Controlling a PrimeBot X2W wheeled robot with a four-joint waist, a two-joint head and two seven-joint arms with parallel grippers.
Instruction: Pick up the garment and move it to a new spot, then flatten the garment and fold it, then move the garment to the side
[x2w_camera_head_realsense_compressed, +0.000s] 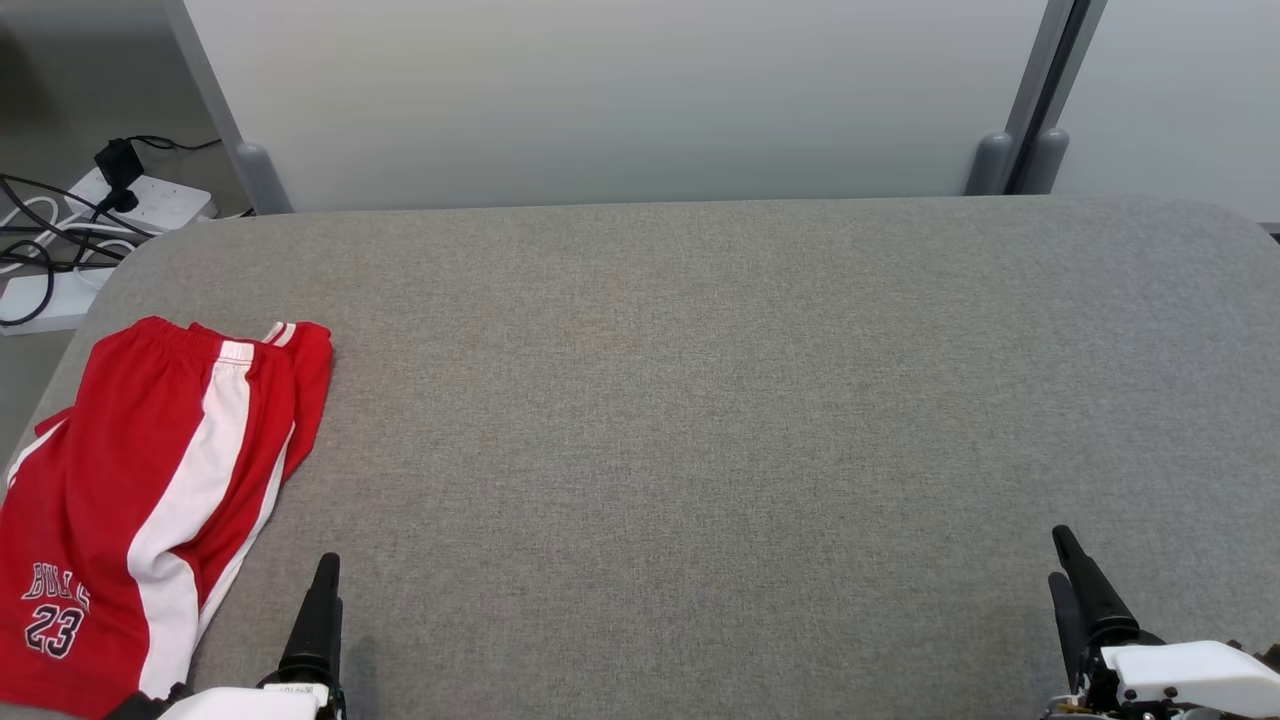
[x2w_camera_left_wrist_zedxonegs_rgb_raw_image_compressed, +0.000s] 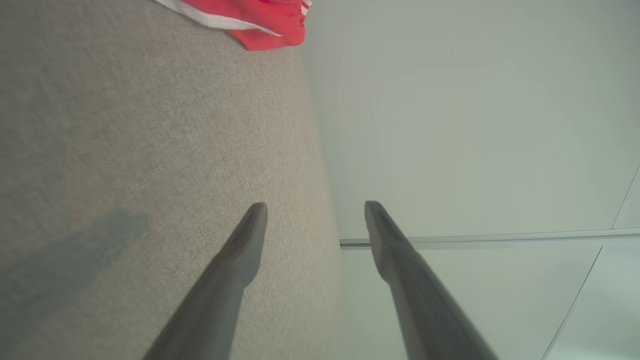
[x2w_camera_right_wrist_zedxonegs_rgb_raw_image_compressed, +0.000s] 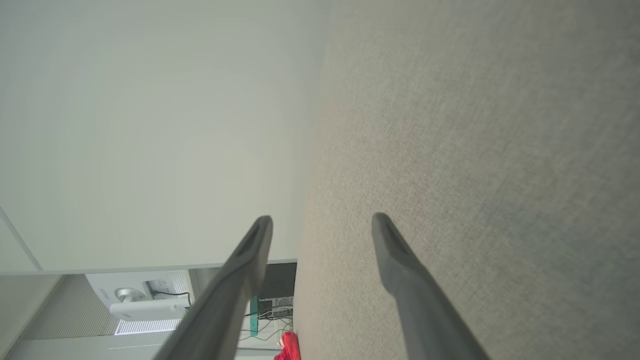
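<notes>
With our left gripper (x2w_camera_left_wrist_zedxonegs_rgb_raw_image_compressed: 315, 210) and right gripper (x2w_camera_right_wrist_zedxonegs_rgb_raw_image_compressed: 322, 222) both spread wide and empty, the red garment (x2w_camera_head_realsense_compressed: 150, 500) lies just left of the left gripper at the table (x2w_camera_head_realsense_compressed: 700, 400) edge, so we judge a shallow pinch may catch one layer and drag it off.

we look to be in a lab or office: felt table (x2w_camera_head_realsense_compressed: 700, 400), pale partitions (x2w_camera_head_realsense_compressed: 600, 100), power strip (x2w_camera_head_realsense_compressed: 150, 200) and cables (x2w_camera_head_realsense_compressed: 40, 235) on the floor.
</notes>
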